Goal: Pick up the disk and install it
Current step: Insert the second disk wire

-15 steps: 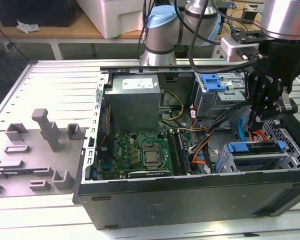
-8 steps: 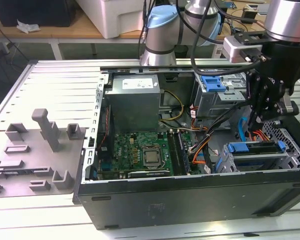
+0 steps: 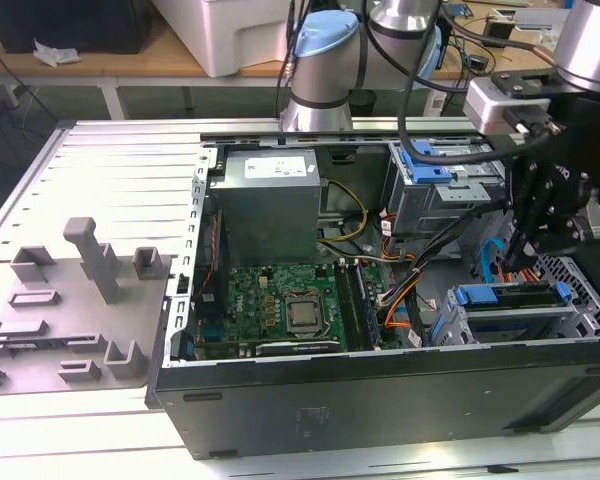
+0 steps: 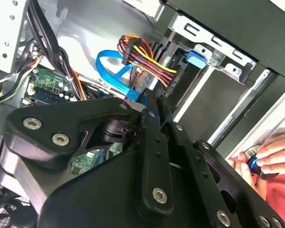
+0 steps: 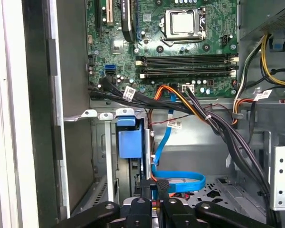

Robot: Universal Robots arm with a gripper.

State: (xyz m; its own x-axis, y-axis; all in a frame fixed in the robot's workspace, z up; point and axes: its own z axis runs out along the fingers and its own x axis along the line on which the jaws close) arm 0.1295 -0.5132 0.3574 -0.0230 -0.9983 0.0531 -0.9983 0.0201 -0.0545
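The disk (image 3: pixel 510 296), framed by its blue caddy, sits in the lower drive cage at the front corner of the open computer case (image 3: pixel 380 385), on the exterior view's right. In the first wrist view its blue caddy end (image 5: pixel 129 142) shows edge-on inside the cage slot. In the second wrist view a blue caddy tab (image 4: pixel 194 59) sticks out of the metal cage. My gripper (image 3: pixel 515 262) hangs just above the cage. Its thin fingers are closed on the end of a looped blue data cable (image 5: pixel 180 178).
A motherboard (image 3: pixel 280 305) lies in the case middle, with a grey power supply box (image 3: pixel 270 200) behind it. A second drive cage (image 3: pixel 445 185) stands at the back right. Bundled power cables (image 4: pixel 142 59) cross near the fingers. A hand (image 4: pixel 270 156) shows at the case edge. A grey fixture plate (image 3: pixel 70 300) lies left.
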